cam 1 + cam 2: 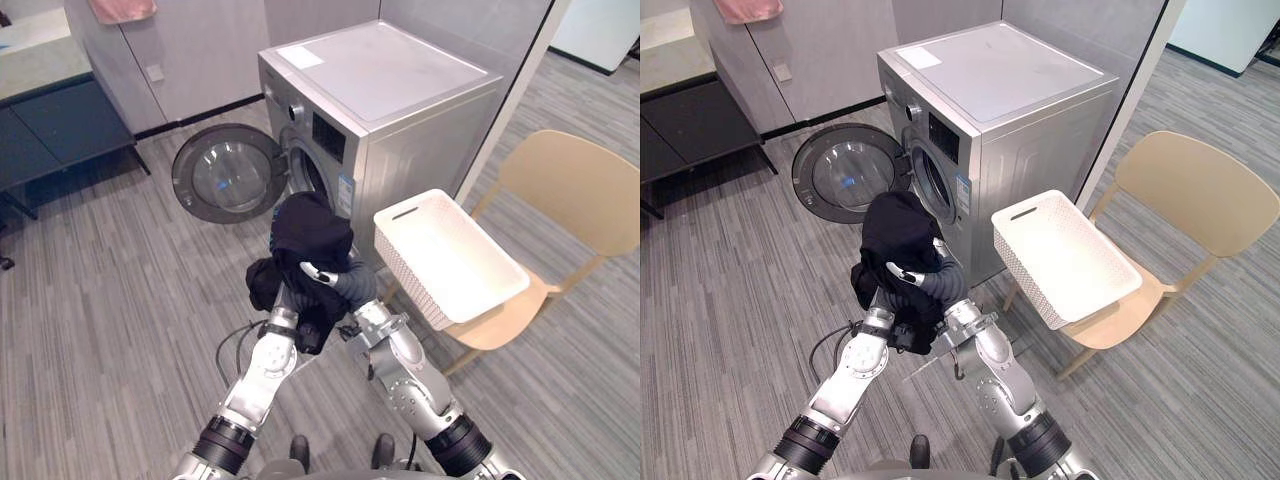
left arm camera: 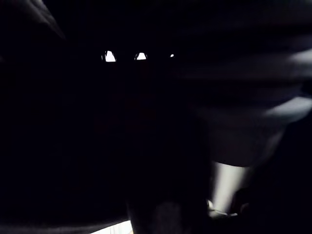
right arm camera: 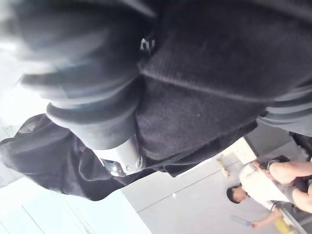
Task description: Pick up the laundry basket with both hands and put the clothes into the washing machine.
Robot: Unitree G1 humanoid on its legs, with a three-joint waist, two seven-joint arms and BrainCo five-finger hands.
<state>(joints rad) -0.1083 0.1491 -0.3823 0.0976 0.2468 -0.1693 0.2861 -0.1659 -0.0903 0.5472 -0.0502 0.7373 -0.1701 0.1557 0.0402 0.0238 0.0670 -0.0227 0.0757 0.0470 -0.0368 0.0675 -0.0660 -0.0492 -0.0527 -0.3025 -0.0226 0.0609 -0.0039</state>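
Note:
A bundle of black clothes hangs in front of the silver washing machine, just below its drum opening. The round door is swung open to the left. My right hand is under the bundle's right side, with a silver finger curled over the cloth. My left hand reaches up into the bundle from below and is buried in the cloth. The white laundry basket lies tilted on the tan chair to the right, with nothing inside it.
A dark low bench stands at the back left, and a pink cloth hangs on the cabinets behind. Open wood-look floor stretches to the left of the machine. A person shows in the right wrist view.

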